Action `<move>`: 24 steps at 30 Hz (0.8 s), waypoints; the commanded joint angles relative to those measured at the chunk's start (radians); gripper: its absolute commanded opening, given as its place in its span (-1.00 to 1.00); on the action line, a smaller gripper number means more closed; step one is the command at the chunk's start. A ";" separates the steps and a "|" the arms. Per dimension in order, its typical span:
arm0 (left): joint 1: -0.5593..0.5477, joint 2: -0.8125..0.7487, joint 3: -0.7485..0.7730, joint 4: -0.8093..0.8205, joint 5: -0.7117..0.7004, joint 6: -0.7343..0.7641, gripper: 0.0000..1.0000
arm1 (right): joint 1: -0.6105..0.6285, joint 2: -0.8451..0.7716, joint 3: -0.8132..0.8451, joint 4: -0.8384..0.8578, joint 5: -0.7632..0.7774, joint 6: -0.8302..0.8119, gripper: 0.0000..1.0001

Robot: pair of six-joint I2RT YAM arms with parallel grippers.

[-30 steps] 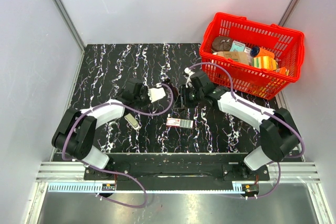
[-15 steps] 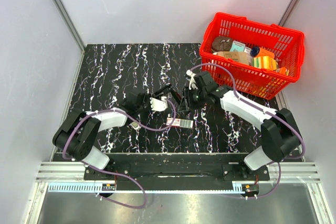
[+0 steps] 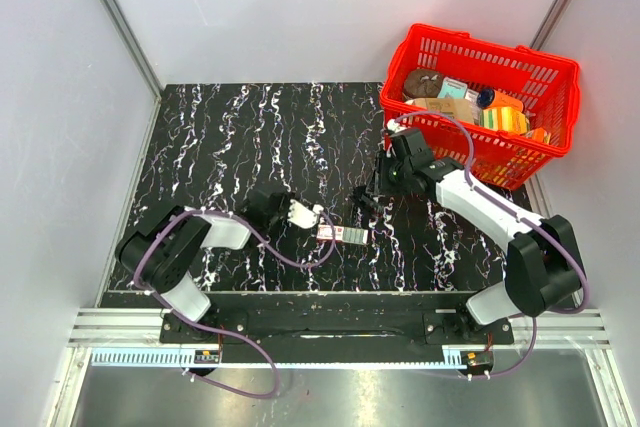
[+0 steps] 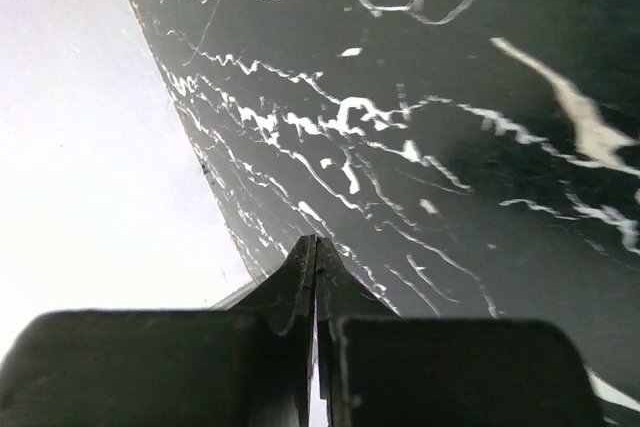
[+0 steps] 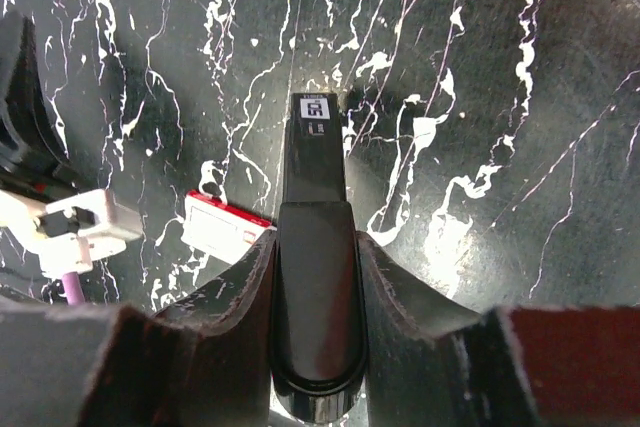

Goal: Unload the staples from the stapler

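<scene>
The black stapler [image 5: 313, 162] sits lengthwise between my right gripper's [image 5: 315, 247] fingers, its labelled end pointing away over the marble table. In the top view the right gripper [image 3: 370, 194] holds the stapler [image 3: 358, 204] just above the table's middle. My left gripper [image 3: 263, 209] is low near the table's middle, just left of the stapler. In the left wrist view its jaws [image 4: 316, 252] are pressed together, and nothing shows between them. No staple strip shows in any view.
A small red-and-white box [image 3: 342, 234] lies near the front edge, also in the right wrist view [image 5: 225, 222]. A red basket [image 3: 452, 147] with several items stands at the back right. The left wrist's white camera [image 5: 75, 227] is left of the box.
My left gripper has moved a little nearer and to the right. My right gripper has shifted a little right and back, still holding the stapler.
</scene>
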 commanded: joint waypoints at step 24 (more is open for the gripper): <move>0.243 -0.061 0.609 -0.895 1.037 -1.430 0.90 | 0.259 0.118 0.214 0.232 0.476 0.324 -1.00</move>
